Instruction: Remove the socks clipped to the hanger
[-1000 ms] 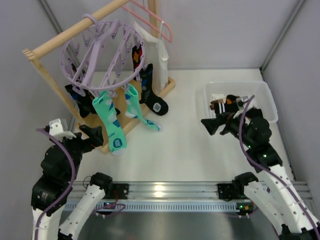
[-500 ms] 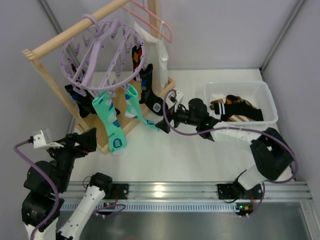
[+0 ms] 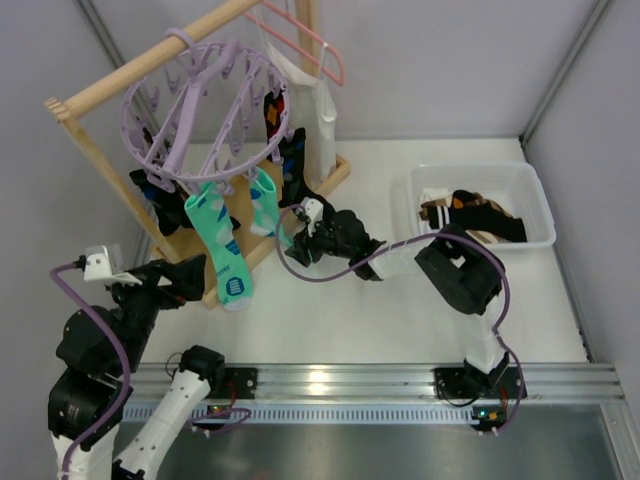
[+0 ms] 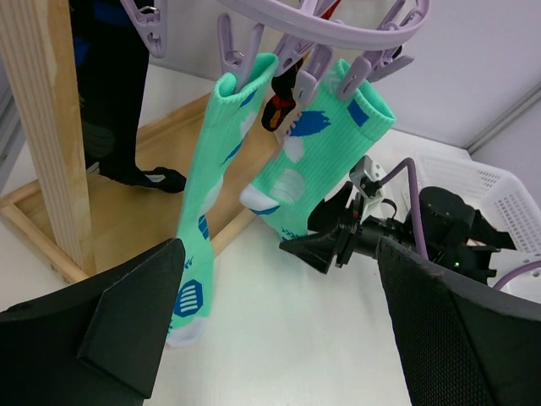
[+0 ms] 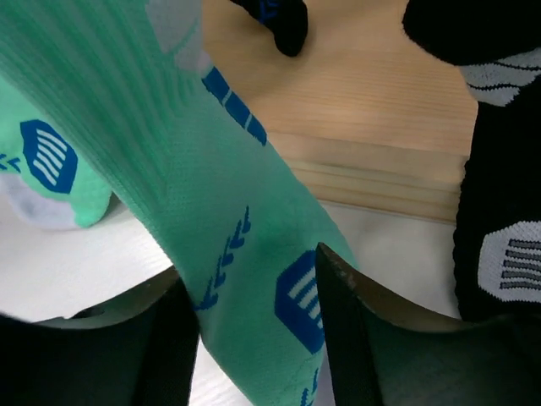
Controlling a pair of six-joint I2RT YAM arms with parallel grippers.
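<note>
The lavender hanger hangs from the wooden rail with socks clipped under its ring. Two mint-green socks dangle at the front, one on the left and one on the right. Black socks hang at the left and at the back right. My right gripper reaches left to the right mint sock's foot, which lies between its fingers; the jaws stand apart on either side of it. My left gripper is open, held high and to the left of the socks, holding nothing.
A white bin at the right holds several dark socks. The wooden frame's base lies under the hanger. A pink coat hanger and a long white cloth hang at the back.
My right arm has swung from the bin leftwards to the right mint sock, and its jaws have narrowed around the foot. The left arm has shifted slightly.
</note>
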